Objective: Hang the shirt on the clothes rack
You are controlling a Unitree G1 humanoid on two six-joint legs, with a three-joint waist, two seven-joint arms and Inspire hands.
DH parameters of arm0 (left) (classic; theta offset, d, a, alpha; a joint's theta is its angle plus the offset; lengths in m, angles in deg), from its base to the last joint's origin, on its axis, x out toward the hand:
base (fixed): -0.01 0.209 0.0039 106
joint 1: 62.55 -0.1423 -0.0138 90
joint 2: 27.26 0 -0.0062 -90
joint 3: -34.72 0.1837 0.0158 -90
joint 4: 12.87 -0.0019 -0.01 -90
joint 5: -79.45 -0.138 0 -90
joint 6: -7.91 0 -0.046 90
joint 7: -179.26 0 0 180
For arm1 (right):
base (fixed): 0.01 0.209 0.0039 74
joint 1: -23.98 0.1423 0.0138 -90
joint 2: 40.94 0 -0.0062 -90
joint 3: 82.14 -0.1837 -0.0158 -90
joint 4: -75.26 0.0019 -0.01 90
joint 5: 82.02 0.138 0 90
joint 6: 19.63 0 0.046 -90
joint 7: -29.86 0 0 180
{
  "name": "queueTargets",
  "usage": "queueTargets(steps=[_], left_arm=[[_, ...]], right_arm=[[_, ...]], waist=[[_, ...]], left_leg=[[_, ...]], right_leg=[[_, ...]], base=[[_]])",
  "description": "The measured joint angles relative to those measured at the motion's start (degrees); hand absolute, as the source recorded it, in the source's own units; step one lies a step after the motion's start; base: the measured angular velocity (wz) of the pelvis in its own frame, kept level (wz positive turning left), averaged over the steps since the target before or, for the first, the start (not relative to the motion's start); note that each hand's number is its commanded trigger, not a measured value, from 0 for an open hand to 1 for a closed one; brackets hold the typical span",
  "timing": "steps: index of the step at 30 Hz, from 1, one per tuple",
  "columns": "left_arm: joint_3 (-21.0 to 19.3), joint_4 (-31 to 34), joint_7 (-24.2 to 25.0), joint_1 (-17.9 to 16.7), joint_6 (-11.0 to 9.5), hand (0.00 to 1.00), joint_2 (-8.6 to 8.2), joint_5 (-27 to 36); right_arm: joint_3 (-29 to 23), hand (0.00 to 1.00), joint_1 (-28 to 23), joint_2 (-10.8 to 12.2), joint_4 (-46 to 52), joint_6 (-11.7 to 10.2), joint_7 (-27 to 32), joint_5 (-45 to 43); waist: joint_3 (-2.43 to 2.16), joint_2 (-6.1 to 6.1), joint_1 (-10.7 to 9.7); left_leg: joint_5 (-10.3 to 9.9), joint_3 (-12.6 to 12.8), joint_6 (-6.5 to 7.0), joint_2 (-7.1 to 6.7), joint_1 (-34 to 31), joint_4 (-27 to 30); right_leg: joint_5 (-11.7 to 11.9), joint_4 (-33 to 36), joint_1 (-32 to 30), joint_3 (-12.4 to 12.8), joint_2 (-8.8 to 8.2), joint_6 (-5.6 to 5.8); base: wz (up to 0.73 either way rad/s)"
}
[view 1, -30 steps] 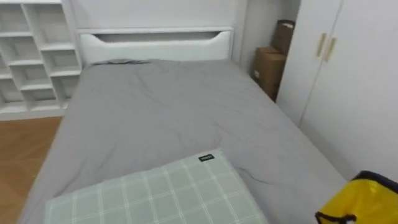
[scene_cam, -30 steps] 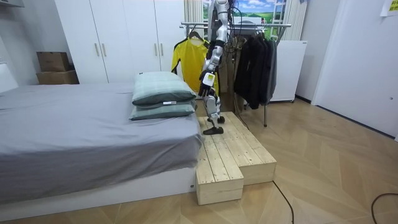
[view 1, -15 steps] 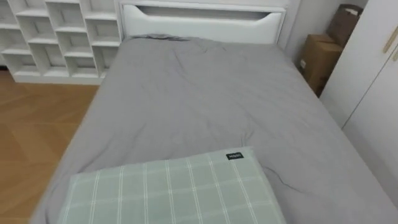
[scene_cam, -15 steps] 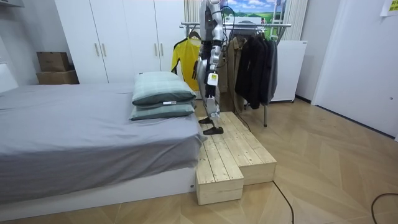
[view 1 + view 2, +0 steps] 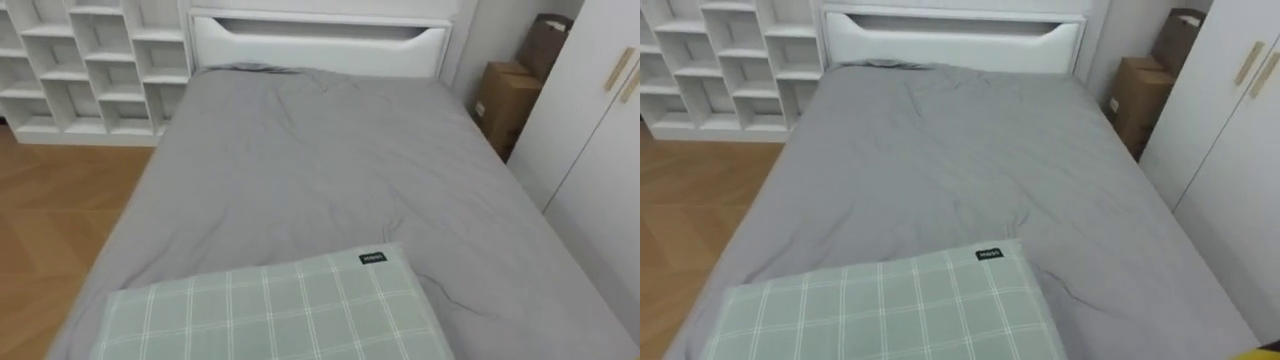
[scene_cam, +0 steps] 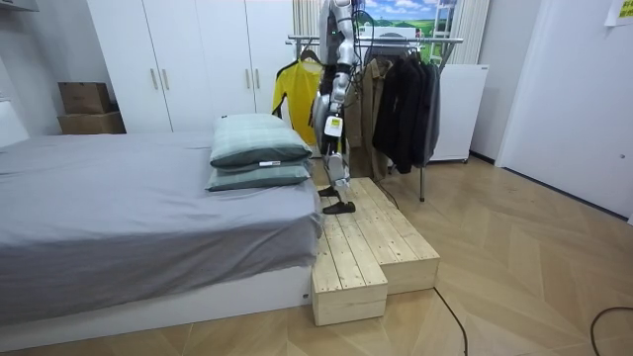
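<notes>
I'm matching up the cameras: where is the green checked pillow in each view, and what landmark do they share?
Left eye view: green checked pillow, bottom centre, on the grey bed.
Right eye view: pillow at the bottom, left of centre.
Room view: pillow left of centre, atop a second pillow.
Shared landmark: cardboard boxes beside the white wardrobe.

- In the room view the robot stands upright at the upper middle of the frame, its trunk turned toward the room view's left.
- Its left arm hangs straight down along its side, nearest the camera.
- The left hand (image 6: 333,127) sits at hip height, close against the body.
</notes>
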Motion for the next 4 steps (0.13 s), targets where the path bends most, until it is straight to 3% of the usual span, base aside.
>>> queueTargets(steps=[4], left_arm=[[0.1,0.0,0.9,-0.1,0.0,0.0,0.14,0.0]], right_arm=[[0.4,0.0,0.0,-0.3,0.0,0.0,-1.1,0.4]], waist=[[-0.01,0.09,0.1]], left_leg=[[0.1,0.0,-0.09,0.0,0.0,0.0]], right_leg=[[0.0,0.0,0.0,0.4,0.06,-0.01]], base=[[0.0]])
